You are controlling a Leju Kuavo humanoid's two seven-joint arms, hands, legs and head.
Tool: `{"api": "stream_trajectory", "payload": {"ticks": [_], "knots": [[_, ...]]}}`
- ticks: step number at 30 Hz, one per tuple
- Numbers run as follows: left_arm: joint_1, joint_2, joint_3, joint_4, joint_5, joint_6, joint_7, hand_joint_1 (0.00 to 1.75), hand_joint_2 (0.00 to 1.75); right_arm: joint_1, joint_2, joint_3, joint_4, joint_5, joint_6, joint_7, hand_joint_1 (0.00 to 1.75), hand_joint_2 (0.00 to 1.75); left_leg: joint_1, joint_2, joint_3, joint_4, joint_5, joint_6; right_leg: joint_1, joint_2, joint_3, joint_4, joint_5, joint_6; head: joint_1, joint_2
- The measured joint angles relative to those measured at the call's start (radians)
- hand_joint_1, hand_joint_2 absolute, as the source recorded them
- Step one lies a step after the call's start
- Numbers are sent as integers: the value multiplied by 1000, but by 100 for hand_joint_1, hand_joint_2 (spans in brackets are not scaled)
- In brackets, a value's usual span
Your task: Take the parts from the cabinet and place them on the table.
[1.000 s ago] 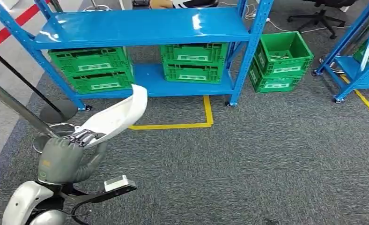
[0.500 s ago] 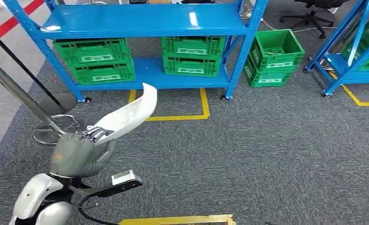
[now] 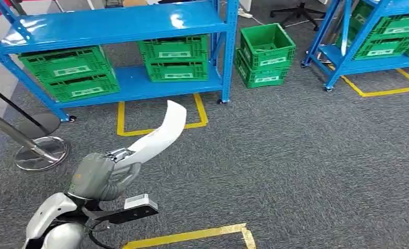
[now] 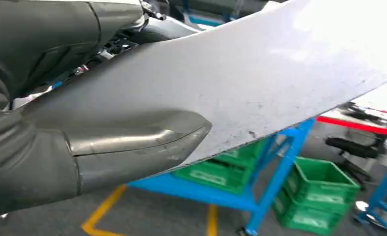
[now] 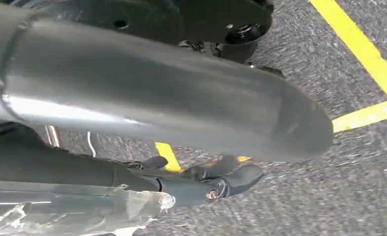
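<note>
The left hand (image 3: 99, 174) holds a long, curved white part (image 3: 161, 134) by its lower end, thumb pressed along one face and the darker fingers wrapped behind it, as the left wrist view shows close up (image 4: 127, 147). The part rises from the hand at a slant, its free tip up in the air over the grey carpet, touching nothing else. The right hand (image 5: 216, 182) hangs low near the floor with its dark fingers loosely apart and nothing in them.

Over the last second the whole scene has slid: the blue shelf rack (image 3: 114, 23) with its green crates (image 3: 67, 72) has drifted left and farther off, a second blue rack (image 3: 379, 57) has come more fully into view on the right, and a yellow tape corner (image 3: 233, 232) has appeared on the carpet near the robot's feet. That reads as the robot turning and walking, not the shelves moving. The part sits in the hand at much the same slant as before, so the grip looks secure.

Judging by this, the pick-up is done and the carry is under way; the counter to receive the part is not yet in sight.
</note>
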Motion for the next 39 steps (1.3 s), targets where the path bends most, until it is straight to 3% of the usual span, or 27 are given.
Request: {"api": "stream_trajectory", "payload": {"ticks": [1, 2, 6, 8, 9, 10, 12, 13, 15, 16, 17, 18, 21, 22, 24, 26, 27, 28, 30, 31, 32, 33, 34, 36, 37, 38, 39], "knots": [[0, -2, 0, 1, 6, -1, -1, 175, 175, 0, 2, 0, -1, 0, 0, 0, 0, 0, 0, -33, 46, -81, 21, 8, -2, 8, -2, 0, 2, 2, 0, 0], [0, -4, 0, 1, 13, -2, -3, 175, 175, -3, 6, 0, -1, 0, -1, 0, 0, 0, 1, -51, 73, -117, 11, 13, 4, 16, -10, 4, 3, 7, 1, 0], [1, -11, 2, 4, 39, -2, -16, 175, 175, 2, 6, -1, -6, 2, -11, 2, 0, 0, 5, -26, 66, -141, 15, 18, 1, 46, -26, 4, 18, 31, 1, 0], [2, -21, 4, 3, 51, 1, -21, 175, 175, 2, 10, -5, -10, -3, -32, 2, 0, 0, 8, -9, 65, -143, 20, 29, -2, -16, -60, 64, -30, 45, 13, 0], [5, -23, 7, 3, 53, 1, -21, 175, 175, 1, 10, -8, -11, -6, -36, 2, 0, 0, 8, 1, 62, -142, 20, 30, -6, -32, -93, 136, -69, 52, 16, 0], [9, -24, 11, 3, 54, 1, -22, 175, 175, -2, 10, -9, -14, -8, -41, 2, 0, 0, 8, 15, 59, -142, 21, 31, -10, -39, -137, 234, -113, 59, 15, 0], [12, -27, 18, 3, 54, 1, -23, 175, 175, -1, 10, -10, -19, -9, -59, 2, 0, 0, 8, 36, 54, -141, 24, 30, -15, -43, -175, 321, -136, 67, 16, 0], [13, -31, 21, 3, 54, 1, -23, 175, 175, 0, 10, -12, -22, -9, -73, 5, 0, 0, 8, 45, 54, -141, 25, 29, -18, -45, -158, 296, -113, 70, 16, 0], [13, -35, 23, 3, 54, 0, -22, 175, 175, 0, 10, -16, -29, -9, -86, 6, 0, 0, 10, 62, 54, -138, 26, 25, -21, -61, -69, 141, -35, 72, 16, 0], [13, -39, 26, 3, 54, 0, -22, 175, 175, -2, 11, -16, -32, -9, -89, 6, 0, 0, 10, 70, 55, -135, 24, 19, -22, -94, -9, 40, -1, 74, 17, 0], [13, -40, 26, 3, 55, 0, -22, 175, 175, -7, 15, -16, -33, -9, -90, 6, 0, 0, 0, 76, 52, -132, 24, 11, -11, -125, -1, 10, -19, 70, 19, 0], [13, -41, 27, 3, 55, -2, -23, 175, 175, -9, 15, -16, -36, -9, -95, 6, 0, 0, -1, 81, 50, -129, 25, 5, -16, -105, 1, 10, -9, 52, 15, 0], [12, -45, 28, 3, 86, -30, -38, 175, 175, -5, 18, -17, -42, -11, -141, 9, 0, 0, 1, 105, 49, -129, 30, -8, -13, -78, -14, 18, -3, 31, 13, 0], [10, -45, 27, 3, 103, -53, -42, 175, 175, -4, 18, -18, -45, -15, -153, 14, 0, 0, 5, 86, 46, -123, 19, -18, -18, -71, -16, 13, 4, 21, 13, 0], [10, -47, 26, 5, 132, -83, -45, 175, 175, -7, 18, -18, -52, -23, -165, 18, 0, 0, 6, 28, 0, -13, -63, -22, -18, -51, -27, 13, 12, 8, 11, 0], [10, -47, 26, 10, 138, -91, -48, 175, 175, -7, 18, -19, -58, -26, -165, 21, 0, 0, 6, 17, -74, 156, -137, -21, -15, -29, -39, 14, 19, 2, 10, 0], [10, -47, 26, 13, 138, -93, -48, 175, 175, -6, 18, -21, -60, -27, -165, 22, 0, 0, 5, 14, -94, 200, -147, -18, -13, -16, -43, 14, 22, 3, 10, 0], [10, -47, 26, 16, 138, -96, -48, 175, 175, -5, 18, -24, -61, -27, -165, 23, 0, 0, 5, 13, -88, 191, -128, -15, -12, -3, -45, 14, 25, 4, 10, 0], [5, -47, 21, 20, 136, -111, -40, 175, 175, -4, 18, -29, -62, -37, -165, 36, 0, 0, 4, 5, -22, 65, -50, -5, -11, 23, -47, 14, 30, 10, 10, 0], [0, -47, 12, 26, 132, -113, -30, 175, 175, -4, 16, -34, -63, -43, -164, 43, 0, 0, 5, -11, 22, -20, -11, 0, -11, 34, -47, 14, 32, 13, 10, 0], [-8, -50, -2, 32, 129, -110, -18, 175, 175, -4, 14, -35, -63, -47, -158, 50, 0, 0, 8, -74, 60, -99, 1, 7, -14, 41, -51, 14, 35, 18, 10, 0], [-12, -53, -14, 38, 129, -104, -8, 175, 175, -7, 9, -36, -64, -48, -154, 55, 0, 0, 14, -86, 68, -127, -5, 6, -7, 50, -60, 23, 37, 23, 12, 0], [-18, -56, -29, 47, 132, -94, 7, 175, 175, -6, 4, -39, -65, -49, -143, 65, 0, 0, 9, -76, 62, -121, -5, 3, -13, 56, -69, 20, 43, 32, 13, 0], [-24, -57, -52, 63, 144, -79, 25, 175, 175, 0, -3, -43, -67, -50, -130, 73, 0, 0, 4, -61, 60, -121, -1, 12, -20, 78, -73, 9, 52, 46, 12, 0], [-25, -60, -59, 67, 157, -72, 31, 175, 175, 1, -19, -43, -69, -51, -123, 77, 0, 0, 14, -43, 62, -130, 7, 19, -19, 78, -84, 15, 52, 50, 9, 0], [-25, -64, -63, 71, 171, -69, 37, 175, 175, 2, -20, -43, -69, -52, -118, 78, 0, 0, 14, -30, 61, -130, 7, 26, -11, 25, -96, 42, 29, 54, 23, 0], [-24, -64, -65, 74, 182, -66, 40, 175, 175, 1, -23, -43, -69, -53, -112, 78, 0, 0, 13, -18, 60, -130, 7, 30, -12, -10, -122, 98, -8, 60, 32, 0]]}}
